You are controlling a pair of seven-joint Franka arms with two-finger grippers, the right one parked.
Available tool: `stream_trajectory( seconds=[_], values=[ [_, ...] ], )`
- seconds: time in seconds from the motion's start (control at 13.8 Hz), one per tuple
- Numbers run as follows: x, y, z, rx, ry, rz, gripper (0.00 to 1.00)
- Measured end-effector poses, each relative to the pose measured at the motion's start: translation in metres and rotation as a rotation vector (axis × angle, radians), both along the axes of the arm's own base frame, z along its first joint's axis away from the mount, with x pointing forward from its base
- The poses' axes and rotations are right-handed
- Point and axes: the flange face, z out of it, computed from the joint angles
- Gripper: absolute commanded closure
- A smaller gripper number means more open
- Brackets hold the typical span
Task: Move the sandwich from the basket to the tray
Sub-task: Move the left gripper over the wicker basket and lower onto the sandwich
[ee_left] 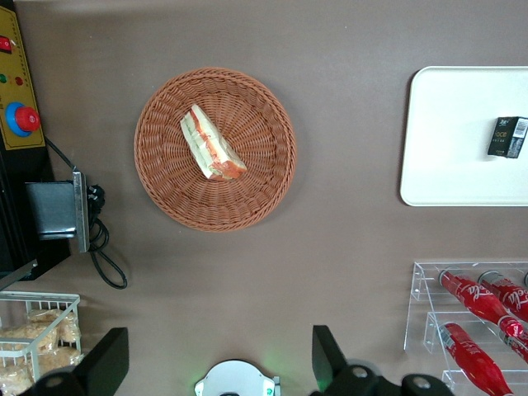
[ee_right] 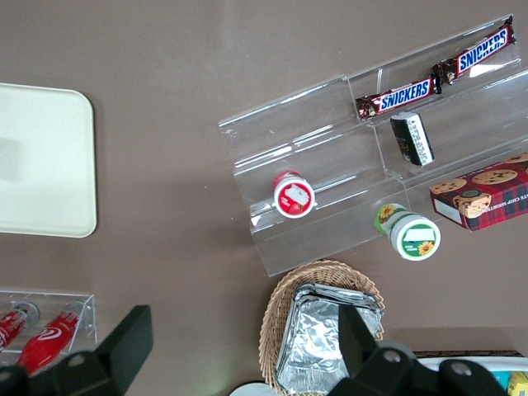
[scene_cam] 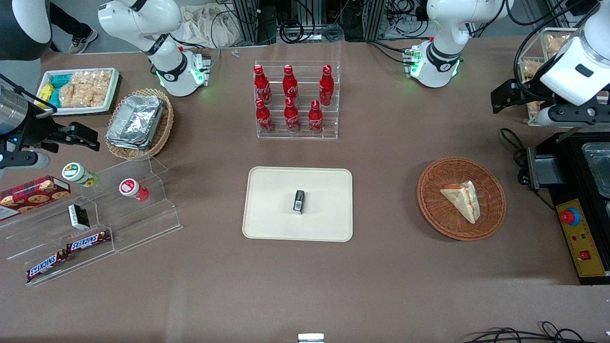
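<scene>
The sandwich (scene_cam: 461,199) (ee_left: 210,147), a pale bread wedge with red-orange filling along its cut edge, lies in the reddish-brown wicker basket (scene_cam: 429,190) (ee_left: 165,181). The cream tray (scene_cam: 271,209) (ee_left: 450,148) lies mid-table, beside the basket toward the parked arm's end. A small black box (scene_cam: 299,202) (ee_left: 506,136) rests on it. My left gripper (scene_cam: 498,101) (ee_left: 216,337) hangs high over the table, farther from the front camera than the basket and toward the working arm's end. It is open, fingers wide apart, and holds nothing.
A clear rack of red cola bottles (scene_cam: 295,100) stands farther back than the tray. A black machine with a red button (scene_cam: 570,216) sits beside the basket at the working arm's end. A clear stepped stand (scene_cam: 124,214) with snacks and a foil-container basket (scene_cam: 138,124) lie toward the parked arm's end.
</scene>
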Motion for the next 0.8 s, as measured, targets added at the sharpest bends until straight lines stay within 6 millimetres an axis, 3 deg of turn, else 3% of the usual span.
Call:
stream_trajectory(
  seconds=[0.29, 0.44, 0.58, 0.8],
  values=[
    [0.003, 0.004, -0.004, 0.005, -0.001, 0.014, 0.00],
    [0.011, 0.010, -0.023, 0.021, 0.014, 0.057, 0.00],
    [0.022, 0.023, -0.063, 0.024, 0.006, 0.110, 0.00],
    [0.025, 0.041, -0.147, 0.033, 0.000, 0.251, 0.01]
  ],
)
